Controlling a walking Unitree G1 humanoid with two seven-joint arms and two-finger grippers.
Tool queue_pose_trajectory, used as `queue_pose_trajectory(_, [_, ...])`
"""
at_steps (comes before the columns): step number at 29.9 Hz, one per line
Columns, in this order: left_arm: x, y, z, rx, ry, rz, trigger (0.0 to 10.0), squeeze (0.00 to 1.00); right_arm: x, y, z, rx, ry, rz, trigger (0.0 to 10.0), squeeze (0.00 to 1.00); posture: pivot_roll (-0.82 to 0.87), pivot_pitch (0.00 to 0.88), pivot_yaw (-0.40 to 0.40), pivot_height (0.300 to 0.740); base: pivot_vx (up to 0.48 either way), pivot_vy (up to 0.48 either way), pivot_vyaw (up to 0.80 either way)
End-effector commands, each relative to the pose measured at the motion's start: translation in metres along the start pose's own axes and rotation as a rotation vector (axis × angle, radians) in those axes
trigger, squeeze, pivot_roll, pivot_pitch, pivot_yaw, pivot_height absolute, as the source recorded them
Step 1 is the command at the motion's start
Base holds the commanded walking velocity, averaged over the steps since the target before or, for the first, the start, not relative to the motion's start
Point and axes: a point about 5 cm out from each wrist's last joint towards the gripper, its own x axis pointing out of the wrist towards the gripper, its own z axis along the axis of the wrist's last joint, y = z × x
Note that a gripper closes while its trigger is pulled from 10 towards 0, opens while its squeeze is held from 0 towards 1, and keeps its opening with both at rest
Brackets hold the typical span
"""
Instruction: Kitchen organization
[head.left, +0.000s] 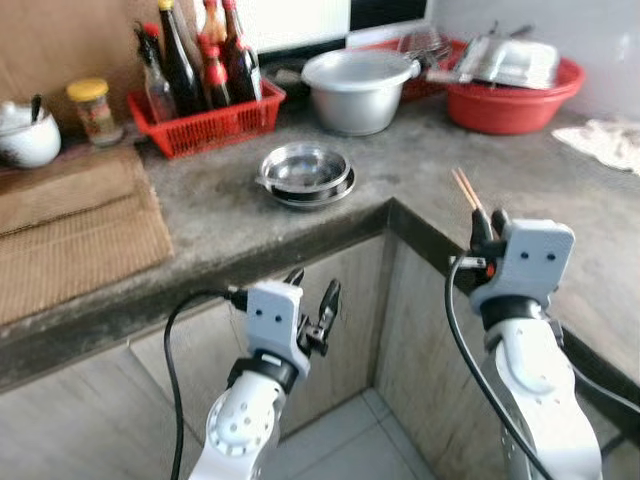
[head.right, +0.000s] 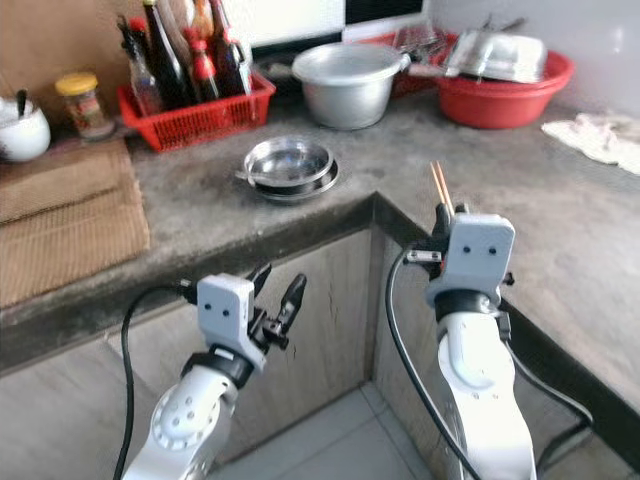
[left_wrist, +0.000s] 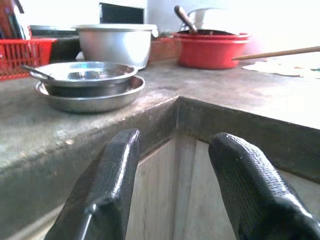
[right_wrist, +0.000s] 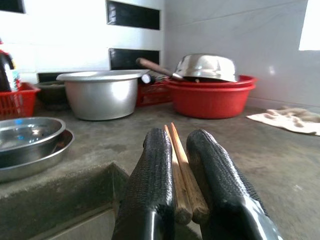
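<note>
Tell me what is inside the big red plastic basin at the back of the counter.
The red plastic basin holds an upturned shiny steel bowl, with a brown handle poking out beside it. Whatever lies beneath the bowl is hidden.

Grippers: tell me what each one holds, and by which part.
The right gripper is shut on a pair of wooden chopsticks, pinched near their rear end, tips pointing forward. The left gripper is open and holds nothing.
</note>
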Motion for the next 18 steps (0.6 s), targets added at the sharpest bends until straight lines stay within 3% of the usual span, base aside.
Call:
queue_pose_trajectory(1, [-0.0009, 0.0039, -0.0017, 0.008, 0.009, 0.01, 10.0, 0.0, 0.0003, 0.0046, 0.0015, 0.002, -0.003, 0.011, 0.0, 0.0, 0.08, 0.067, 0.016, 0.74, 0.0, 0.0, -0.79])
queue_pose_trajectory(6, [-0.0013, 0.0037, -0.0023, 0.009, 0.014, 0.005, 10.0, 0.0, -0.0001, 0.005, 0.0009, 0.002, 0.0, 0.01, 0.0, 0.0, 0.08, 0.066, 0.019, 0.74, 0.0, 0.0, -0.79])
queue_pose_trajectory(12, [-0.001, 0.0033, -0.0023, 0.011, 0.016, -0.005, 10.0, 0.0, -0.0002, 0.0056, 0.0007, 0.003, 0.0, 0.006, 0.0, 0.0, 0.08, 0.067, 0.021, 0.74, 0.0, 0.455, -0.79])
queue_pose_trajectory(18, [-0.0001, 0.0027, -0.0021, 0.026, 0.015, -0.018, 10.0, 0.0, 0.0002, 0.0058, 0.001, -0.001, -0.002, 0.002, 0.0, 0.0, 0.08, 0.066, 0.022, 0.74, 0.0, 0.0, -0.79])
